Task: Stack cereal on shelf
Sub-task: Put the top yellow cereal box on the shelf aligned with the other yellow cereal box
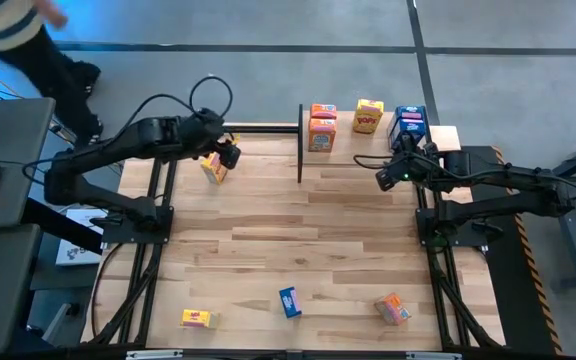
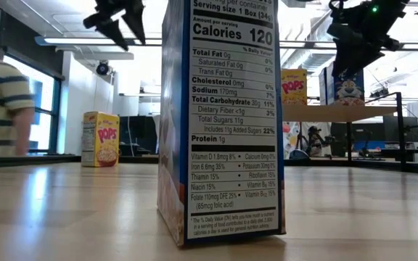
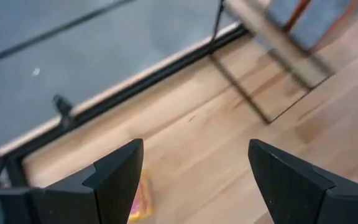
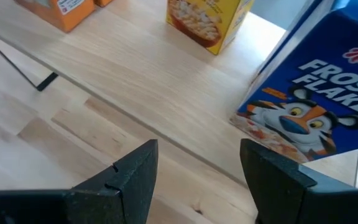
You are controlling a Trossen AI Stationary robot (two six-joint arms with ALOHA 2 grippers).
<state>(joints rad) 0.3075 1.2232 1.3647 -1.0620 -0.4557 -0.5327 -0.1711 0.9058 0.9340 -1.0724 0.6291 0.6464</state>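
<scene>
- Cereal box (image 1: 214,168) sits upper left of the high view, just under your left gripper (image 1: 230,155), whose jaws are spread wide and empty.
- Shelf (image 1: 368,150) at upper centre carries five boxes.
- Your right gripper (image 1: 383,181), centre right, is parted and empty; swinging it could topple the blue box (image 1: 409,124).

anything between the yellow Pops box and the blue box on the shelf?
Nothing. High view shows bare shelf board between the yellow Pops box and the blue box.
</scene>
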